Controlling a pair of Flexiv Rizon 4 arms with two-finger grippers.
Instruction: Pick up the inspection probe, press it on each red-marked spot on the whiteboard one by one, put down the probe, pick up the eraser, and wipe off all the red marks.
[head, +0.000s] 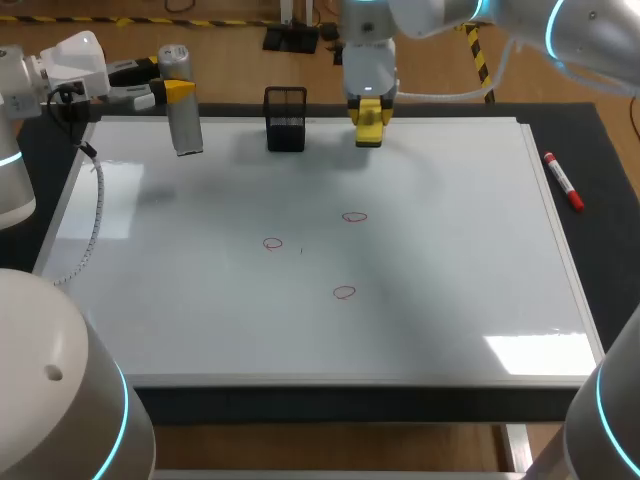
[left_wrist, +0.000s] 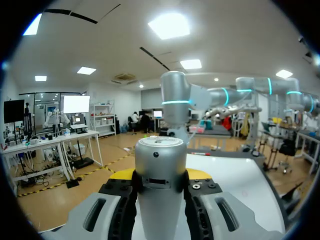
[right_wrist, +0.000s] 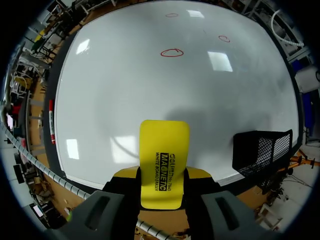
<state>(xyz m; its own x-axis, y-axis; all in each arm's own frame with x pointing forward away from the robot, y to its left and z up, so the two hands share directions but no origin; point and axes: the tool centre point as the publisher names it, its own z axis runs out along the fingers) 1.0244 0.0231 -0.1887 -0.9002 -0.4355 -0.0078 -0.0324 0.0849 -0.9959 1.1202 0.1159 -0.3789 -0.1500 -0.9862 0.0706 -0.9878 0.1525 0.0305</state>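
Observation:
The inspection probe (head: 185, 125), a silver cylinder, hangs over the whiteboard's (head: 450, 300) far left corner with my left gripper (head: 172, 92) shut on it. In the left wrist view the probe (left_wrist: 160, 165) stands upright between the fingers of the left gripper (left_wrist: 160, 176). At the board's far edge, my right gripper (head: 370, 108) is shut on the yellow eraser (head: 369, 135). The right wrist view shows the eraser (right_wrist: 164, 145) pinched from both sides by the right gripper (right_wrist: 162, 175). Three red circles (head: 273, 243), (head: 354, 216), (head: 344, 292) mark the board's middle, ahead of the eraser: (right_wrist: 172, 52), (right_wrist: 224, 38), (right_wrist: 171, 15).
A black mesh holder (head: 286, 118) stands at the far edge between the two grippers, close beside the eraser (right_wrist: 262, 150). A red marker (head: 563, 180) lies on the dark mat off the board's right edge. A white cable (head: 95, 225) hangs along the left edge.

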